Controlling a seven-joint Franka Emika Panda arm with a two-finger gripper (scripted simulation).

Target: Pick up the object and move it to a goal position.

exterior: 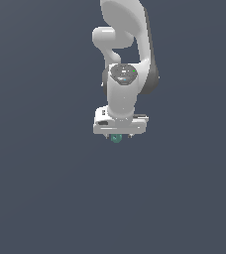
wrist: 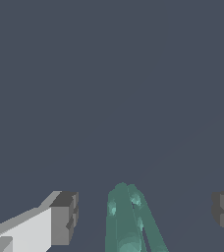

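Observation:
The object [wrist: 124, 221] is a small teal-green elongated piece with a forked end. In the wrist view it lies between my two grey fingertips, with a wide gap on either side. My gripper [wrist: 144, 214] is open and neither finger [wrist: 65, 216] touches the piece. In the exterior view the white gripper [exterior: 118, 135] hangs straight over the object [exterior: 116, 139]. Only a small teal bit shows below the hand; the rest is hidden by it.
A flat, uniform dark grey surface [exterior: 45, 198] fills both views. The white arm [exterior: 127, 44] rises behind the hand in the exterior view. No other objects or edges show.

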